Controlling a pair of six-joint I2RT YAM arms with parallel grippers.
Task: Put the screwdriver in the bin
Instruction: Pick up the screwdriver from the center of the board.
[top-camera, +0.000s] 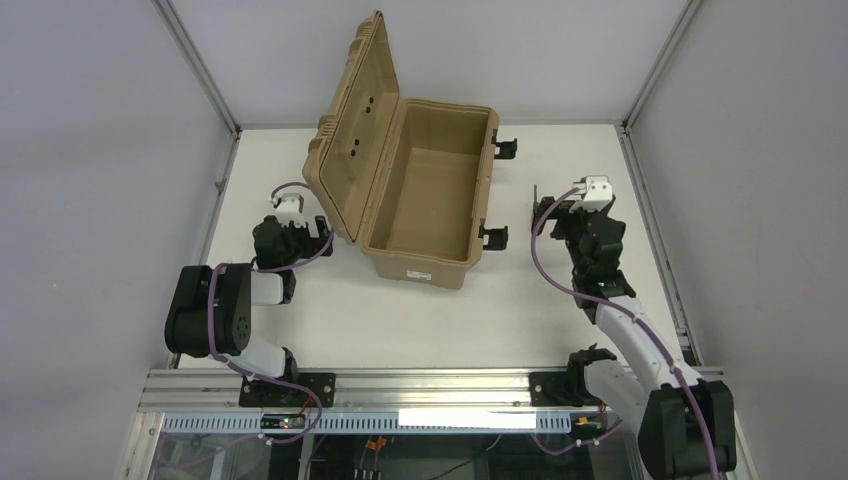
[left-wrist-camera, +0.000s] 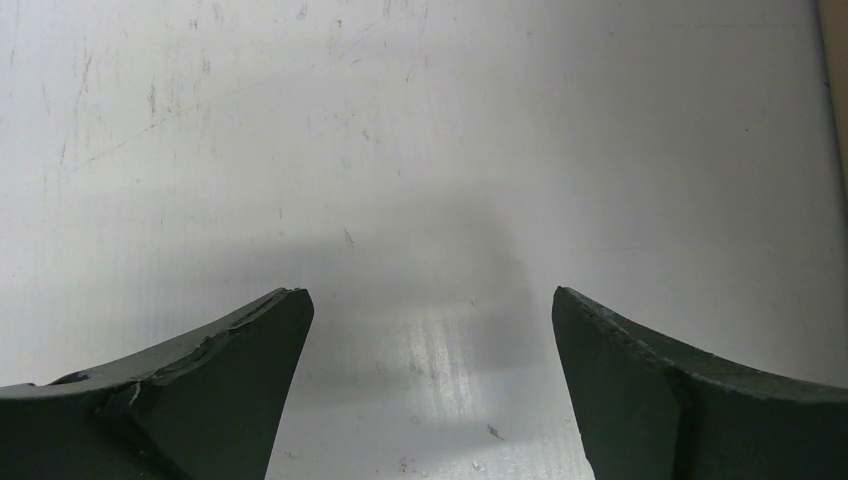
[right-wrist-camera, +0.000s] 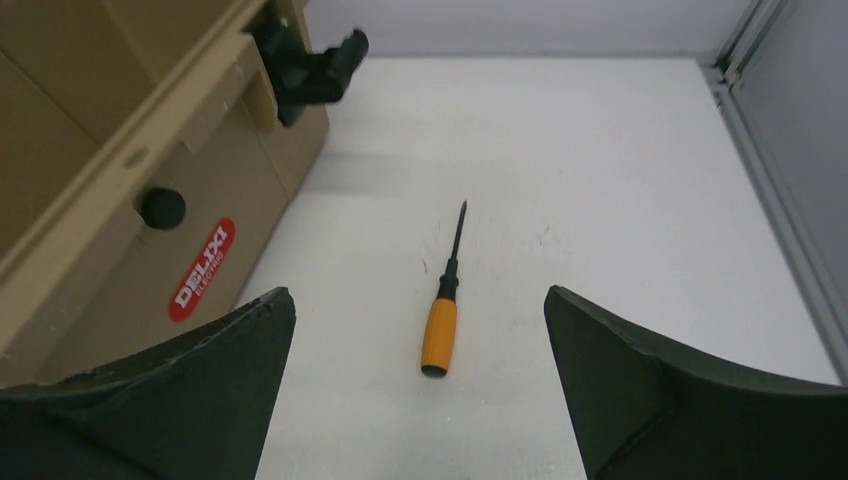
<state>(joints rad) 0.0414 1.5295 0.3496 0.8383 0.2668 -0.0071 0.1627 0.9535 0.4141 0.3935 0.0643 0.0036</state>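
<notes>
The screwdriver (right-wrist-camera: 440, 335), with a short orange handle and a thin black shaft, lies on the white table right of the bin, its tip pointing to the far side. My right gripper (right-wrist-camera: 418, 292) is open and empty, hovering just short of the handle, which lies between its fingers and ahead of them. In the top view the right gripper (top-camera: 560, 208) hides most of the screwdriver. The tan bin (top-camera: 430, 265) stands open at centre back, its ribbed lid (top-camera: 355, 130) raised on the left; its side wall (right-wrist-camera: 120, 200) also shows in the right wrist view. My left gripper (top-camera: 305, 235) is open and empty over bare table (left-wrist-camera: 431, 291), left of the bin.
Black latches (top-camera: 493, 236) stick out of the bin's right side; one (right-wrist-camera: 305, 65) is close to the screwdriver's tip. A metal frame rail (top-camera: 655, 240) runs along the table's right edge. Grey walls close in the back and sides.
</notes>
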